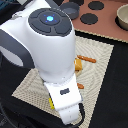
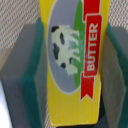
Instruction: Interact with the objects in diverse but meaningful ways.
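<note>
In the wrist view a yellow box (image 2: 70,60) with a red "BUTTER" label and a cow picture fills the space between my gripper's (image 2: 71,75) green pads (image 2: 31,70). Both pads press against the box's long sides. In the exterior view my arm covers most of the woven mat (image 1: 100,55). Only a sliver of the yellow box (image 1: 51,103) shows beside the gripper's white hand (image 1: 68,106). An orange-yellow bread loaf (image 1: 79,65) peeks out next to the arm. A grey-blue pot (image 1: 71,9) sits at the back.
A thin orange piece (image 1: 88,59) lies on the mat beyond the loaf, and a small orange bit (image 1: 80,86) lies by the wrist. A brown toy stove (image 1: 102,20) with black burners stands at the back, with a beige bowl (image 1: 122,17) on its right end.
</note>
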